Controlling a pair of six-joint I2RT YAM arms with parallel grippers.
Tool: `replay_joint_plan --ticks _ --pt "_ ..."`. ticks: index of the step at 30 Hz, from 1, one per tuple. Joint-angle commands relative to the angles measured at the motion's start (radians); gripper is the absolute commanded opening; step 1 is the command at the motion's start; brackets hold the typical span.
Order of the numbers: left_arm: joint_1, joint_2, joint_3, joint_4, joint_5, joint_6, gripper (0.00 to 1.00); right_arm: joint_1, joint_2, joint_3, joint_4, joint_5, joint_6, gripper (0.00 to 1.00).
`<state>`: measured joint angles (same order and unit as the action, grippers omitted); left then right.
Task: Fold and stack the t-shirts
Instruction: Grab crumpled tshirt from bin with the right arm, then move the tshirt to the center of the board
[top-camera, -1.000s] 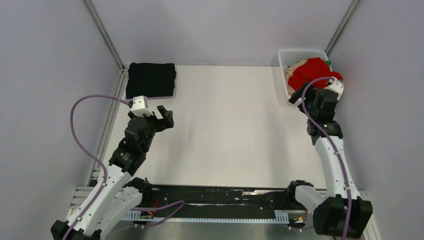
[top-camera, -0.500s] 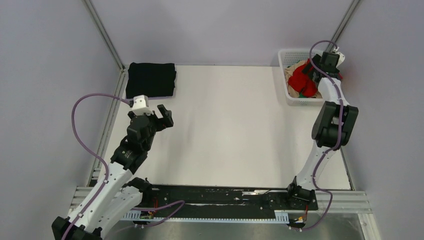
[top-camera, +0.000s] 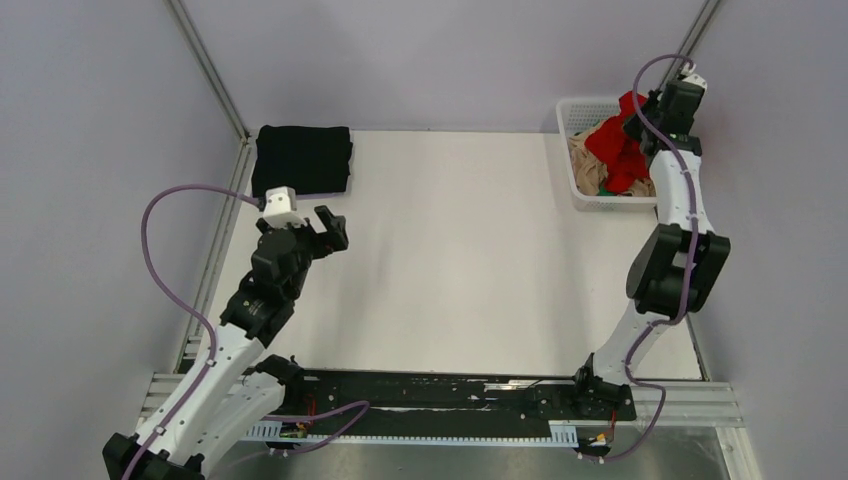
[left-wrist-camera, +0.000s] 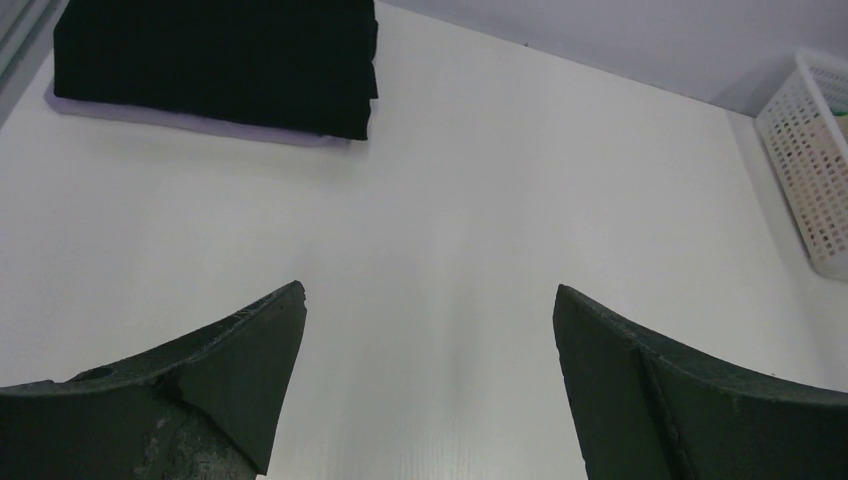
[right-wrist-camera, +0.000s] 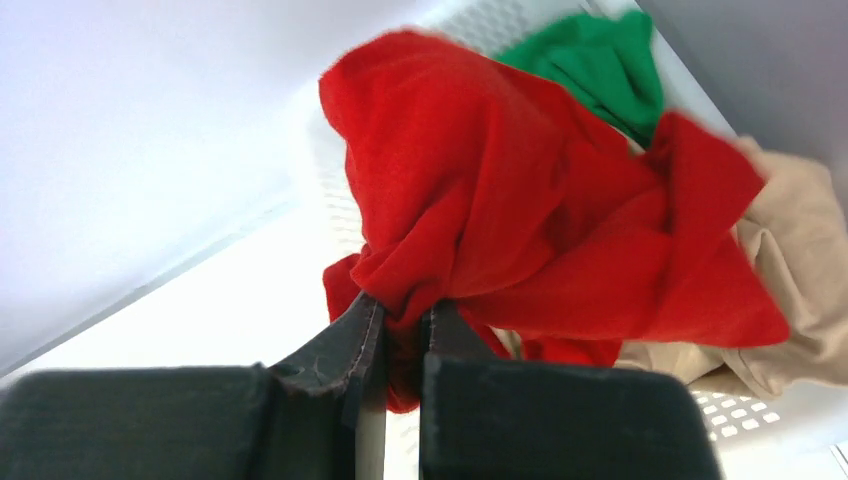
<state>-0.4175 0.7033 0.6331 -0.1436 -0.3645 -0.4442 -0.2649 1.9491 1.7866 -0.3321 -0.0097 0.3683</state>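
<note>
- Black t-shirt (top-camera: 302, 160): folded flat, at 10-11 o'clock of the counter (top-camera: 450, 260), in the far L corner. In the L wrist view (left-wrist-camera: 215, 60) it lies at about 11 o'clock from the fingers, well apart from them.
- L gripper (top-camera: 333, 228): at approx 9 o'clock of the counter, just on the near side of the black shirt and not touching it. Jaws are released and spread wide (left-wrist-camera: 430, 300), with nothing btwn them, only bare counter below.
- Counter mid-section: white, no cloth on it.
- Basket (top-camera: 580, 104): white plastic lattice at 1-2 o'clock of the counter, far R corner. Also seen at 2 o'clock in the L wrist view (left-wrist-camera: 810, 170).
- Beige t-shirt (top-camera: 585, 170): crumpled inside the basket, on its L side under the red one. Seen at 3 o'clock in the R wrist view (right-wrist-camera: 790, 250).
- Green t-shirt (right-wrist-camera: 600, 60): bunched behind the red cloth, at 1 o'clock in the R wrist view. Exact spot in the basket can't tell.
- Red t-shirt (top-camera: 615, 150): bunched, partly raised above the basket w/ its lower part down inside. Fills the middle of the R wrist view (right-wrist-camera: 520, 220).
- R gripper (top-camera: 638, 125): over the basket's R side, arm stretched to 1 o'clock. Jaws are clenched, pinching a fold of the red t-shirt (right-wrist-camera: 400, 315).
</note>
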Motion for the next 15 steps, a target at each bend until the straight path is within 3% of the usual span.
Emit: replay_joint_plan --ticks 1,8,15 --pt "0.0 -0.017 0.043 0.058 0.021 -0.018 1.0 0.02 -0.311 -0.05 0.131 -0.265 -0.029 0.0" --pt "0.0 -0.062 0.064 -0.034 0.042 -0.046 1.0 0.138 -0.527 -0.049 0.152 -0.733 0.03 0.0" --pt "0.0 -0.096 0.082 -0.135 0.024 -0.084 1.0 0.444 -0.603 -0.048 0.166 -0.924 0.022 0.0"
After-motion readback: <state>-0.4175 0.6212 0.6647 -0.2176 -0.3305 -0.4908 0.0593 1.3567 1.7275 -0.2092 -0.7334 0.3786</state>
